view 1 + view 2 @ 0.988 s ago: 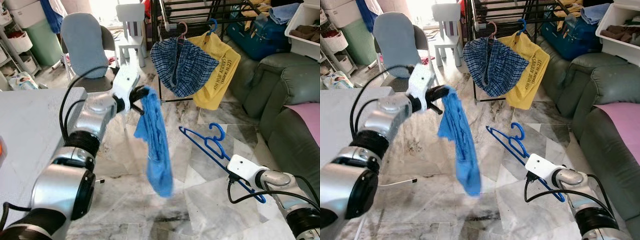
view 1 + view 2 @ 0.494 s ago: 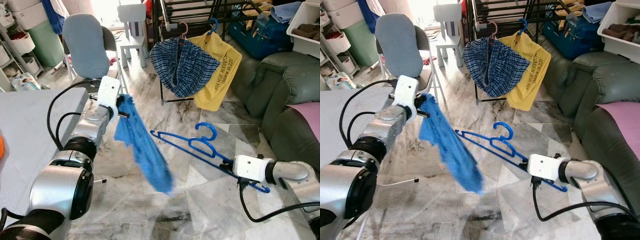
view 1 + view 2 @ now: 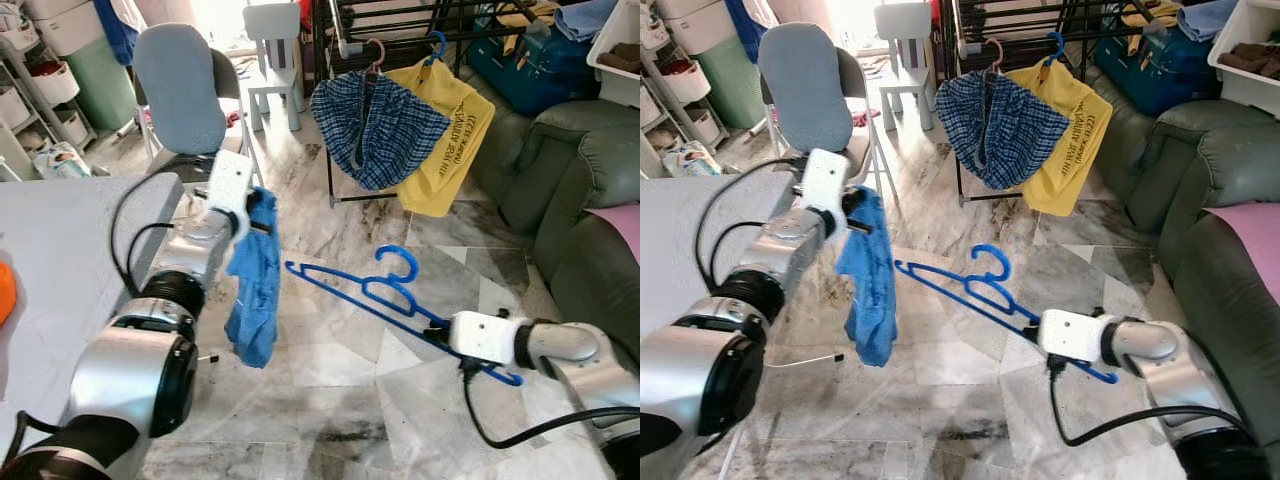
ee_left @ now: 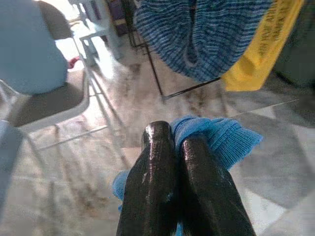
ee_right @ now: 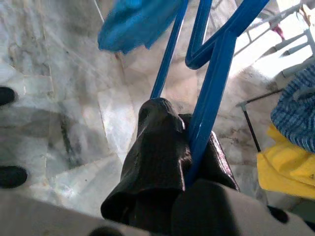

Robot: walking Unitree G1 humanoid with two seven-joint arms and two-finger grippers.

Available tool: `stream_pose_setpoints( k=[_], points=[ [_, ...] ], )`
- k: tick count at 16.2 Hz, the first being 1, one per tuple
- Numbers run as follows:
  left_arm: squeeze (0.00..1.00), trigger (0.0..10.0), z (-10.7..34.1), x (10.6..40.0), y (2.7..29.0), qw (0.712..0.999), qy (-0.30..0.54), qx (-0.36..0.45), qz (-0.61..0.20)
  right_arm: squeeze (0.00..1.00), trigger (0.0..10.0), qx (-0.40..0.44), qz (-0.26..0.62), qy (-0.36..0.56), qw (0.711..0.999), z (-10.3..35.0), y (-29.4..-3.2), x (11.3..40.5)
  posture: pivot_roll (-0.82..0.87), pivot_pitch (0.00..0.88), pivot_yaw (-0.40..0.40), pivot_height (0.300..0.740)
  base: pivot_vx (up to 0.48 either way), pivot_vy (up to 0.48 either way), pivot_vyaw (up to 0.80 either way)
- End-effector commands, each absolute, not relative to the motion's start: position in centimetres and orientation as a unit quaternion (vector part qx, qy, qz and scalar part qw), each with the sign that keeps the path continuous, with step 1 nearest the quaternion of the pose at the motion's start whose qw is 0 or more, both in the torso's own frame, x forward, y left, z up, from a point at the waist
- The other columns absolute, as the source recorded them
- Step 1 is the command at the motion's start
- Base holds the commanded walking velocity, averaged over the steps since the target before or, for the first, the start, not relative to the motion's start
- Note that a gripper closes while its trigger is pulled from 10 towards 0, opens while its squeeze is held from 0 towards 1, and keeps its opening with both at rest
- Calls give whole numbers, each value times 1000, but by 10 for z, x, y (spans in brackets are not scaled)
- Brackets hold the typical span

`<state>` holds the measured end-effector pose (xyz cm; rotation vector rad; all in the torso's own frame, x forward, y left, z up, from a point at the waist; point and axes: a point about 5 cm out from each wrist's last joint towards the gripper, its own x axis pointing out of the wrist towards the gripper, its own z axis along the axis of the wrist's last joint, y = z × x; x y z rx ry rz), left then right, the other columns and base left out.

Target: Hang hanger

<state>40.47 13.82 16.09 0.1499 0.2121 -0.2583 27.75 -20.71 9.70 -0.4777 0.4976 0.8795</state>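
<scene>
Item: blue hanger, clamped in your right end effector well above the floor beside the blue cloth pinched in your left end effector; keep it level when threading the cloth on.

A blue hanger is held well above the marble floor by the right gripper, its hook pointing up. Left of the hanger, the left gripper holds up a blue cloth. Beyond the hanger, a drying rack carries a checked garment and a yellow one.
</scene>
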Motion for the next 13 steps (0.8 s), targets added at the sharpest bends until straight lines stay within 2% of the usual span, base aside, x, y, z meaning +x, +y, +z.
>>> stream_pose_setpoints(
  k=[1, 5, 9, 10, 13],
  points=[
    [0, 10000, 172, 408, 135, 984, 94, 57, -140, 0, 10000, -234, 427, 217, 846, 103, -195, 282, -144, 0, 120, 740, 0, 0, 0],
    [0, 10000, 179, 408, 120, 980, 82, 46, -177, 0, 10000, -267, 397, 204, 854, 101, -189, 295, -144, 0, 123, 740, 0, 0, 0],
    [0, 10000, 180, 408, 132, 981, 73, 79, -161, 0, 10000, -252, 415, 184, 855, 111, -181, 296, -134, 0, 117, 740, 0, 0, 0],
    [0, 10000, 175, 407, 141, 983, 79, 87, -139, 0, 10000, -248, 433, 190, 846, 112, -181, 292, -135, 0, 117, 740, 0, 0, 0],
    [0, 10000, 154, 401, 157, 982, 103, 120, -102, 0, 10000, -338, 463, 226, 788, 104, -191, 276, -143, 0, 123, 740, 0, 0, 0]
  ],
)
